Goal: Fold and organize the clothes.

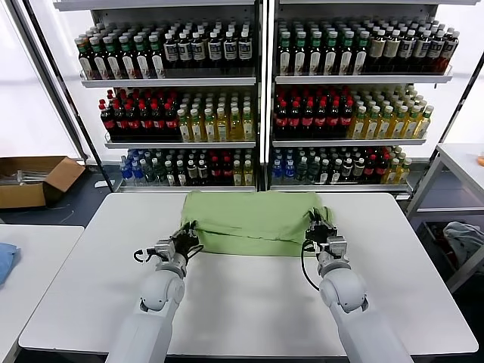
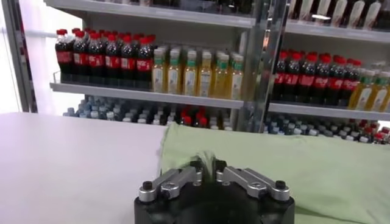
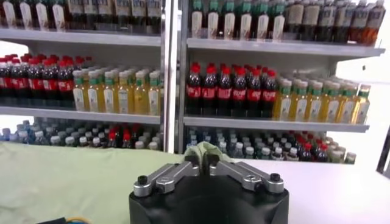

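Note:
A light green shirt (image 1: 253, 219), folded into a wide band with its plain side up, lies across the far half of the white table (image 1: 249, 302). My left gripper (image 1: 187, 240) is at the shirt's near left corner. In the left wrist view its fingers (image 2: 207, 165) pinch a raised ridge of the green fabric (image 2: 292, 170). At the near right corner is my right gripper (image 1: 318, 231). The right wrist view shows it (image 3: 201, 159) closed on a small peak of the shirt (image 3: 61, 176). No collar, buttons or chest graphic show.
Tall shelves of bottles (image 1: 257, 113) stand just behind the table. A cardboard box (image 1: 34, 180) lies on the floor at the far left. A second table at the left carries a blue cloth (image 1: 4, 261). More furniture and a grey bundle (image 1: 463, 236) are at the right.

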Tool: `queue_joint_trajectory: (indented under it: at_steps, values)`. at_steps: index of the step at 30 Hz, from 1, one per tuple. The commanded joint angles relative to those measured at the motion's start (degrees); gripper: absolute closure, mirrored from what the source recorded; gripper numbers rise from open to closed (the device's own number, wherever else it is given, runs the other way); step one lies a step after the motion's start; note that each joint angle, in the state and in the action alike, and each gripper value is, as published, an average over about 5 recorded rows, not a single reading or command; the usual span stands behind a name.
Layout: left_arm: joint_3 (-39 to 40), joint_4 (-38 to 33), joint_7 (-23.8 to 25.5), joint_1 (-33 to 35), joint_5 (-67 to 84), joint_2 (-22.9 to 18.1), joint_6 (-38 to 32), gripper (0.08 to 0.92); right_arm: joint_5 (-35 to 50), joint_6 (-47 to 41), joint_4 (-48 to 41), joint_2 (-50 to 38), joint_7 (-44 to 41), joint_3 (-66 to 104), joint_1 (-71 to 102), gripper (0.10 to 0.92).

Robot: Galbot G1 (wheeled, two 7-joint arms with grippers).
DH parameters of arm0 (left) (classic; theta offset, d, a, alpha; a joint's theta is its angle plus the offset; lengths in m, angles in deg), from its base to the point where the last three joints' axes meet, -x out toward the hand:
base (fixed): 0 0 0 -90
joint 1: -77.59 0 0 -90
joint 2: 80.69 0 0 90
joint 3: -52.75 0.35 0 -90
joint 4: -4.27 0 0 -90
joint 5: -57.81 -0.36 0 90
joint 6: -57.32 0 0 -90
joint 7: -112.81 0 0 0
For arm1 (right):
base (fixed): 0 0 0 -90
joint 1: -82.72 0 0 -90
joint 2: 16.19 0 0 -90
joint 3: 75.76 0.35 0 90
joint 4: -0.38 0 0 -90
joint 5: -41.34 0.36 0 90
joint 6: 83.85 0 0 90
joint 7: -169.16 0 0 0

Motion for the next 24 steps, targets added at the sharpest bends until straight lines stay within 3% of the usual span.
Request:
queue_joint_trajectory:
  at_steps: [1,14,18,24]
  values:
    - [-0.6,-3.0,-3.0,-0.2,-2.2,-0.1,4.0,0.671,11.2,-2.5,-0.4,3.1,5.3,0.2,-2.3,0.576]
    - [-0.5,-9.6,-3.1,6.2,-5.7,0.4,6.3,0.290,1.3,-5.9,10.7,-1.8,9.3,2.4,9.2,0.226]
    - [-0.5,-10.2,-2.7,7.0,-5.9,1.1,6.7,0.200,1.2,-7.2,11.8,-4.2,9.7,3.5,11.4,0.204]
    - [-0.6,-9.7,-2.3,7.0,-6.2,2.1,7.0,0.177,2.9,-8.4,12.4,-6.9,9.5,3.9,12.7,0.203]
